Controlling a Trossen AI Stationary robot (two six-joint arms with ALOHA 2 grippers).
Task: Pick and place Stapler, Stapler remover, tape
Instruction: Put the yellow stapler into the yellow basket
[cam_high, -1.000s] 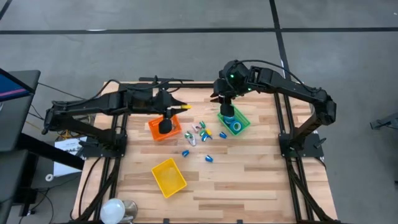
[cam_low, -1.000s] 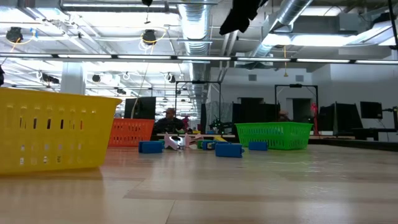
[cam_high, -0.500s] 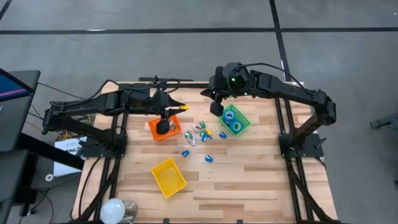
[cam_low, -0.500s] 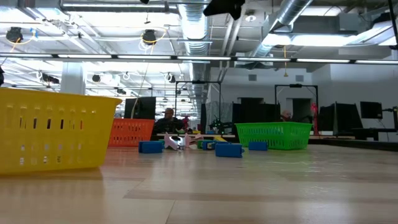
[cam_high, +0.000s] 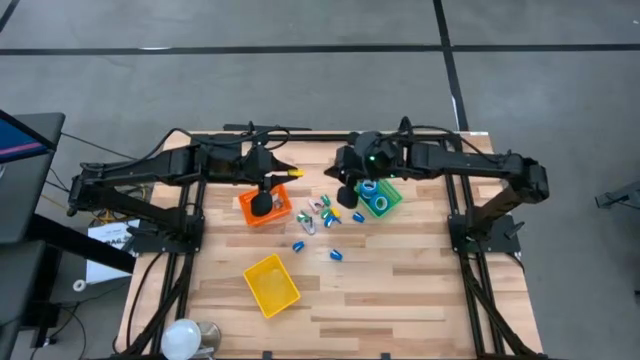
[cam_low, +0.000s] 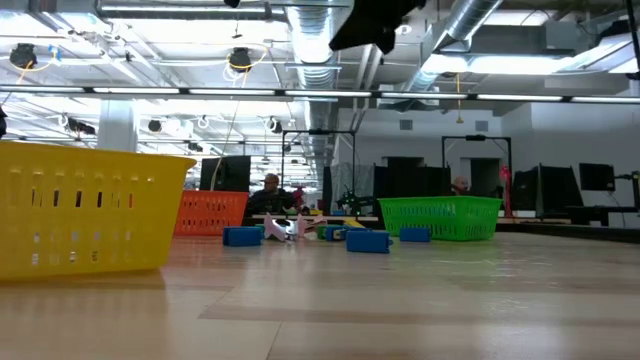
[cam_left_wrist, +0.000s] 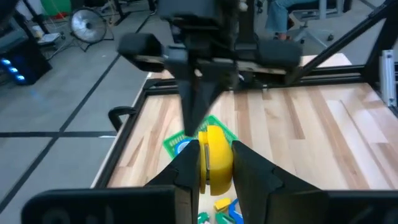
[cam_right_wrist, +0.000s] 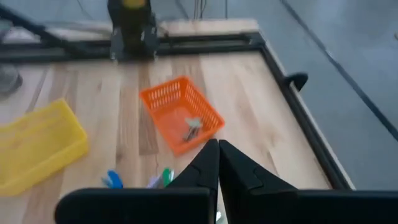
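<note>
Hovering beyond the far right corner of the orange bin (cam_high: 264, 207), a yellow stapler (cam_left_wrist: 214, 157) is clamped in the left gripper (cam_left_wrist: 211, 163); the empty right gripper (cam_right_wrist: 218, 163) is pressed together, and a badly aimed release could miss the bin.

A wooden worktop (cam_high: 400, 280) carries three bins. The yellow bin (cam_high: 271, 284) lies nearest, well apart from the orange bin (cam_high: 276, 212) and green bin (cam_high: 391, 192).
</note>
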